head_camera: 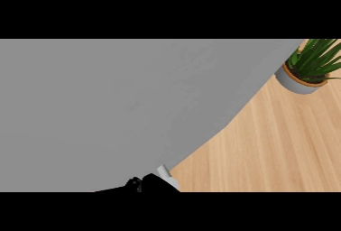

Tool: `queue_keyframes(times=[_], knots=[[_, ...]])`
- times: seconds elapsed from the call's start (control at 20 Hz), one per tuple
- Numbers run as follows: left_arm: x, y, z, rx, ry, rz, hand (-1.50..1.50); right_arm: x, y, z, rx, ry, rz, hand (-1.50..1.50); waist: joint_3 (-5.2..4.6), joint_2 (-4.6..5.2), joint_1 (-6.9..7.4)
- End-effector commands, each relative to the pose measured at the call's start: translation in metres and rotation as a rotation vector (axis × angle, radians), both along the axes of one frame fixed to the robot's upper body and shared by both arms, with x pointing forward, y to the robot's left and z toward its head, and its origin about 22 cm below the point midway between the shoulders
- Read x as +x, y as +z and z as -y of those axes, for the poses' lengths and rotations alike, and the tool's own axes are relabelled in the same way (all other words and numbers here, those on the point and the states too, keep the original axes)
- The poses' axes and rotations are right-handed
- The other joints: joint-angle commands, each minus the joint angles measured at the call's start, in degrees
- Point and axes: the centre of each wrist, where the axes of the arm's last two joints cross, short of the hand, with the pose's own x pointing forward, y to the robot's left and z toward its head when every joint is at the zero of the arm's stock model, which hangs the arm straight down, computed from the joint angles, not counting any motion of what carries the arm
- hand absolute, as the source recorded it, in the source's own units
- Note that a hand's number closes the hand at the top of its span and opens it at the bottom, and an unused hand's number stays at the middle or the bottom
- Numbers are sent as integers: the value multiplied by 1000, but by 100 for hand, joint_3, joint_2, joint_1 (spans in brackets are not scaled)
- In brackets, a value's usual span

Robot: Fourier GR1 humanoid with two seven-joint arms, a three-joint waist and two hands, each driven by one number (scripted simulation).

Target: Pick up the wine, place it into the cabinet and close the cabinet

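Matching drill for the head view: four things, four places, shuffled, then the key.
Things:
1. grey panel
2. potted plant
3. black hand
4. wooden floor

Places:
a. top right corner
b. bottom edge, near the middle
c. left and centre, most of the view
d. right side, below the plant

Pairs: 1-c, 2-a, 3-b, 4-d

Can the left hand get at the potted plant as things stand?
Probably not. Only part of a black hand shows at the bottom edge, the large grey panel fills most of the view, and the potted plant sits far right.
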Motion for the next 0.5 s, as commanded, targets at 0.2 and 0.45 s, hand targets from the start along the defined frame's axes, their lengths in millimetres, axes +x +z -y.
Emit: queue_keyframes(times=[0.2, 0.45], knots=[[5, 14, -37, -8, 0, 27, -150, 63, 43, -58, -24, -24, 7, 150, 4, 34, 63], [8, 20, -45, -28, -30, 19, -150, 111, 61, -81, -53, -63, 11, 150, 3, 80, 118]])
